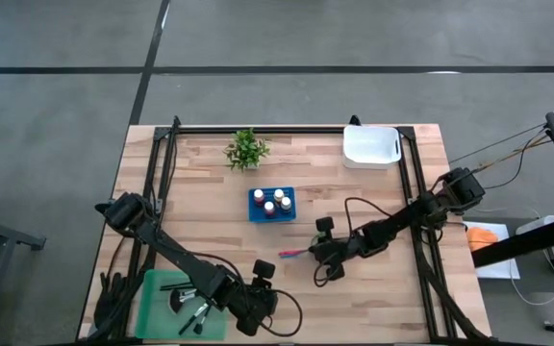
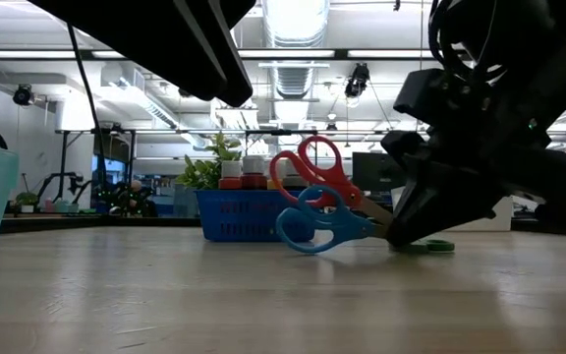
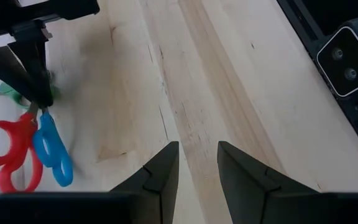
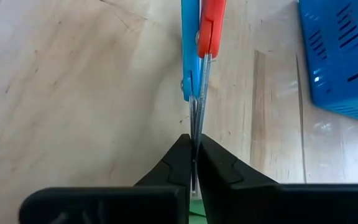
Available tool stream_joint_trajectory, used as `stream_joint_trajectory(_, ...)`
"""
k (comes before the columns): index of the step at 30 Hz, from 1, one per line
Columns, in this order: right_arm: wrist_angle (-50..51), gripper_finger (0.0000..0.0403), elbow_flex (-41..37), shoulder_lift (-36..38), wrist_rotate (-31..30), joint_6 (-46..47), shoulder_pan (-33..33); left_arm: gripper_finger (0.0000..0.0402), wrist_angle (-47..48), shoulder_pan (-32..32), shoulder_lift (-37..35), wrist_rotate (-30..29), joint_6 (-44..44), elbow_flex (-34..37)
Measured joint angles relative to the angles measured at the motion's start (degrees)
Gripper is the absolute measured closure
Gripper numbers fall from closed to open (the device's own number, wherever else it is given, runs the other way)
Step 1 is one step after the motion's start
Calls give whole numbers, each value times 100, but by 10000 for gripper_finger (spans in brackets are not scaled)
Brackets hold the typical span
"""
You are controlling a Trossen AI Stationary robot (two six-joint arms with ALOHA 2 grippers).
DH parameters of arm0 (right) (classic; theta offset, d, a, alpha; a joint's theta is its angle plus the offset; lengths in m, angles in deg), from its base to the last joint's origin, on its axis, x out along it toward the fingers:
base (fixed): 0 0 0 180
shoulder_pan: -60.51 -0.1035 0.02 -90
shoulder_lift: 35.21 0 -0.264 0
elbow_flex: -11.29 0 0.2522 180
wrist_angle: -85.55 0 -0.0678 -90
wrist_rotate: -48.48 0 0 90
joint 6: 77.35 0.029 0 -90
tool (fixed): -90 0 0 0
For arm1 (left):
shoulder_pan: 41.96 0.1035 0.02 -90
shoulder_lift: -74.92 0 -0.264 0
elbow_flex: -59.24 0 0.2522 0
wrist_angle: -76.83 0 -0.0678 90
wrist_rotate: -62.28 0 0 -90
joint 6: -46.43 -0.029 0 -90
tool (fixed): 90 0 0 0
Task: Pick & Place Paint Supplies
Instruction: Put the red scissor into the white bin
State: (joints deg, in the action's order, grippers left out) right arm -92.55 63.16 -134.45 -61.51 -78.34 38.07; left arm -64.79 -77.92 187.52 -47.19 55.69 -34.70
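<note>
My right gripper (image 1: 314,252) (image 4: 194,149) is shut on a red pair of scissors (image 2: 308,165) and a blue pair (image 2: 314,226), right of the table's middle. A green pair (image 2: 436,246) lies on the table under it. A blue basket (image 1: 272,203) on the middle of the table holds several small paint bottles (image 1: 269,200). My left gripper (image 1: 261,291) (image 3: 197,168) hangs open over bare wood near the front edge and holds nothing. Thin brushes (image 1: 195,312) lie in a green tray (image 1: 160,286) at the front left. My right gripper pinches the blades (image 4: 195,127) of the red and blue scissors together between its two fingers. The fingers slant down and lie along the blades. The handles stick out toward the table's left: the red ones (image 2: 311,162) are raised, the blue ones (image 2: 303,231) low by the table.
A small green potted plant (image 1: 246,149) stands at the far middle and a white bin (image 1: 371,146) at the far right. Black frame rails (image 1: 162,173) run along both sides of the table. Bare wood lies between the basket and the front edge.
</note>
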Motion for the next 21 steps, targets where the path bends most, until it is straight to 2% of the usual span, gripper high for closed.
stream_joint_trajectory(8, -35, 363, -1, 2, 1, -62, -7, 283, 0, 0, 0, 0, 4, 0)
stream_joint_trajectory(12, -37, 389, 0, 9, 35, -99, -7, 283, 0, 0, 0, 0, 7, 0)
stream_joint_trajectory(21, -43, 393, 0, 11, 44, -69, -7, 283, -188, 0, 2, 2, 17, 114)
